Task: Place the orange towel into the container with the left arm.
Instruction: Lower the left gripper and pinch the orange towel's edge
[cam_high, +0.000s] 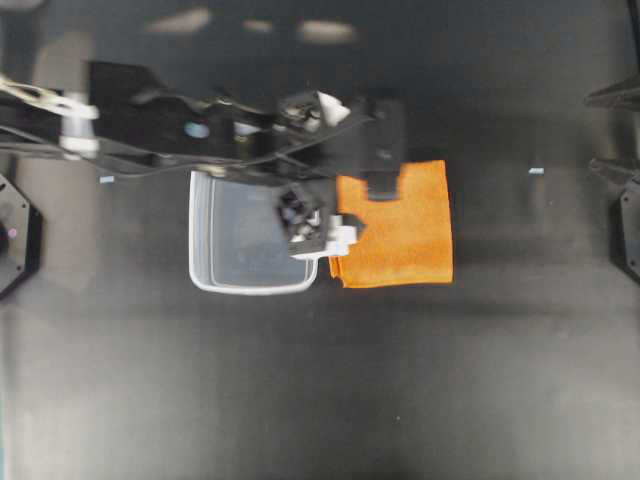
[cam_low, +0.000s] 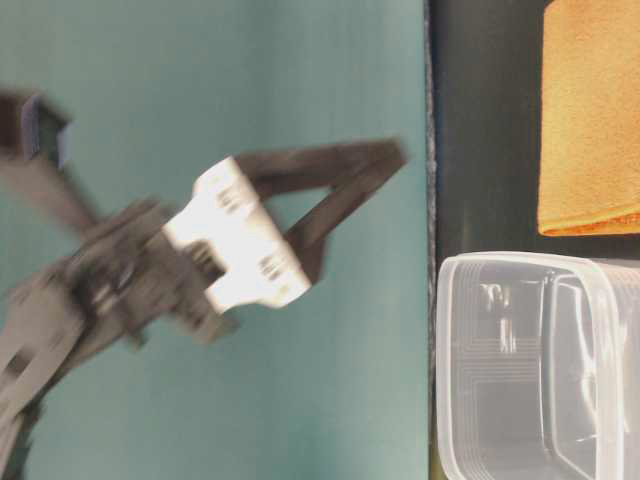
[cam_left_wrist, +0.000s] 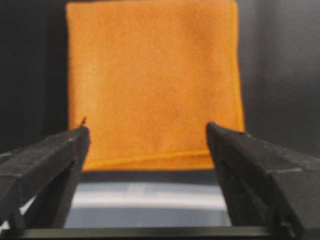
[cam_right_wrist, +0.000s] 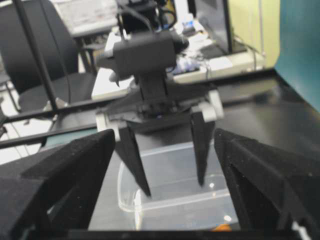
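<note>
Overhead, I see the container (cam_high: 250, 240) left of centre on the black bench (cam_high: 300, 400), the orange towel (cam_high: 400, 235) flat just beside its right rim, apparently touching. My left arm (cam_high: 150, 140) reaches in from the left, its gripper (cam_high: 355, 195) above the seam between the two; fingers too dark there to read.

The left wrist view settles it: both fingers (cam_left_wrist: 45, 160) spread wide, holding nothing, towel framed between them, container rim at the bottom.

Table-level view shows that gripper blurred, off the bench.

Right gripper (cam_right_wrist: 165, 200): the right wrist view shows its fingers, released and empty, facing the left gripper across the container.
</note>
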